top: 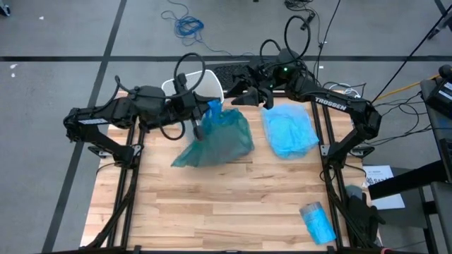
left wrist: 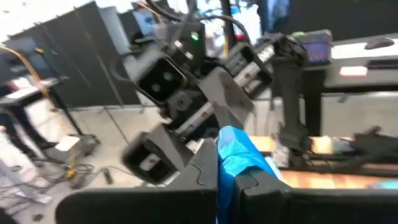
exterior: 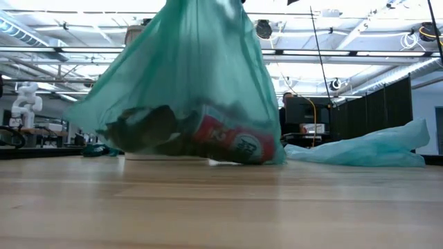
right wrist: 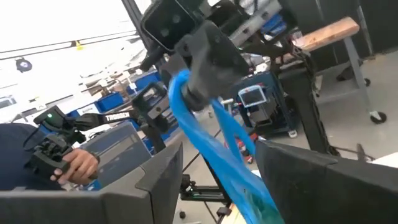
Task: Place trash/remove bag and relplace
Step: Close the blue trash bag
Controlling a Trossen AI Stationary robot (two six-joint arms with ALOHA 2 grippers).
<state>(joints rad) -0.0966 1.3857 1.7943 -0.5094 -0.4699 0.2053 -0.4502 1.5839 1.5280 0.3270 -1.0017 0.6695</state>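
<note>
A teal bag is held up by its blue neck in the clenched left end effector above the worktop. Only in the low view is the trash seen through it: the red-and-white bottle and dark wads. The right end effector is spread around the bag's blue neck; contact cannot be made out.

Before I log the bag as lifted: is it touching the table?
Not touching. In the low view the bag and its bottle hang just above the table, a small gap beneath.
</note>
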